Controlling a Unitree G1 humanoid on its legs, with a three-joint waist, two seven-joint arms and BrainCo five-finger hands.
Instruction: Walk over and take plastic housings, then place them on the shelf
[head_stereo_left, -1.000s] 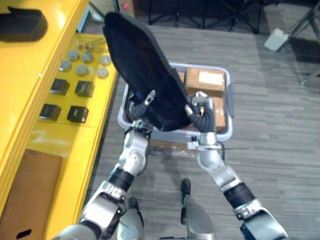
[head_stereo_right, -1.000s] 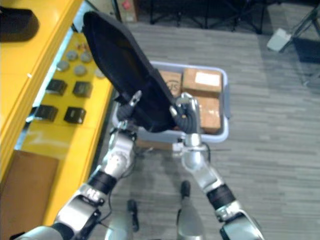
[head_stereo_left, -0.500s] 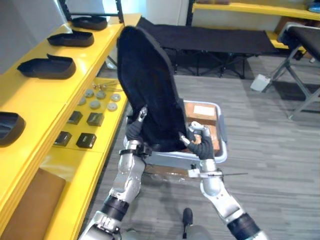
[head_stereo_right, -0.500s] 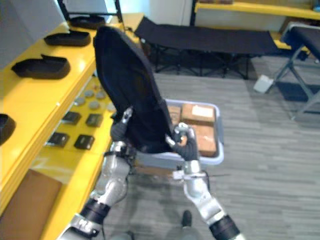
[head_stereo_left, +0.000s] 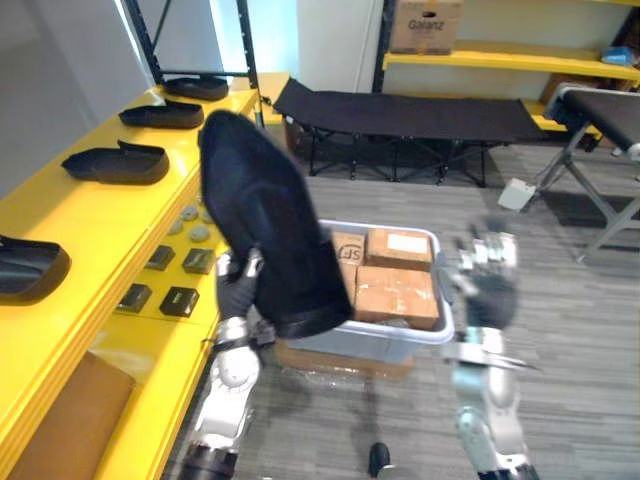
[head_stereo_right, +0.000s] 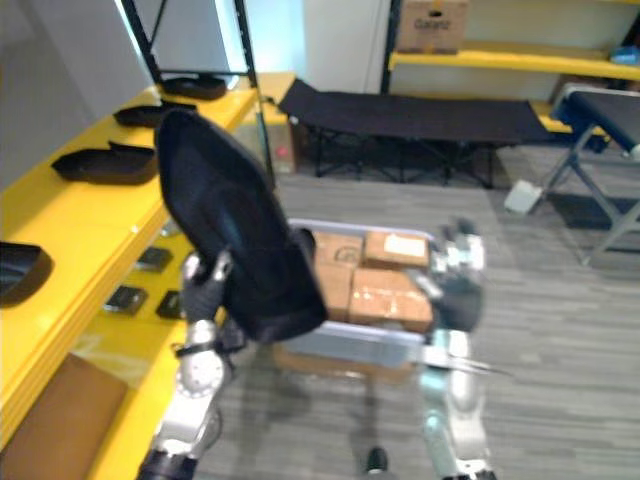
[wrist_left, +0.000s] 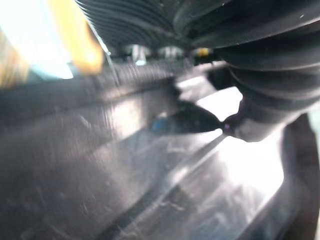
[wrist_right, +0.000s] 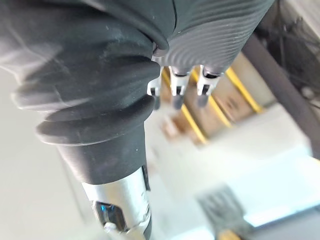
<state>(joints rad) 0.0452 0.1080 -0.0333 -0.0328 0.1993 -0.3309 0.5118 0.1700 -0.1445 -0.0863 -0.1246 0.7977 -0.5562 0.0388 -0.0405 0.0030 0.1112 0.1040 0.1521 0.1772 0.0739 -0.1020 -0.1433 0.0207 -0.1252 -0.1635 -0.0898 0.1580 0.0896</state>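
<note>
A large black plastic housing (head_stereo_left: 270, 240) stands tilted in the air in front of me, between the yellow shelf (head_stereo_left: 70, 215) and the grey bin. My left hand (head_stereo_left: 232, 290) is shut on its lower left edge and carries it alone; the left wrist view has the housing's dark surface (wrist_left: 125, 165) right against that hand. My right hand (head_stereo_left: 490, 285) is raised to the right of the bin, apart from the housing, its fingers (wrist_right: 175, 85) straight and holding nothing. Several more black housings (head_stereo_left: 115, 162) lie in a row on the shelf's top.
A grey bin (head_stereo_left: 385, 345) with cardboard boxes (head_stereo_left: 395, 295) stands on the floor right behind the housing. Small black boxes (head_stereo_left: 180, 300) and grey discs (head_stereo_left: 190, 215) lie on the shelf's lower level. A black folding cot (head_stereo_left: 420, 105) stands at the back.
My right hand has let go of the housing, opened and swung out to the right. The housing, now in the left hand alone, has shifted left toward the shelf. The camera has tilted up.
</note>
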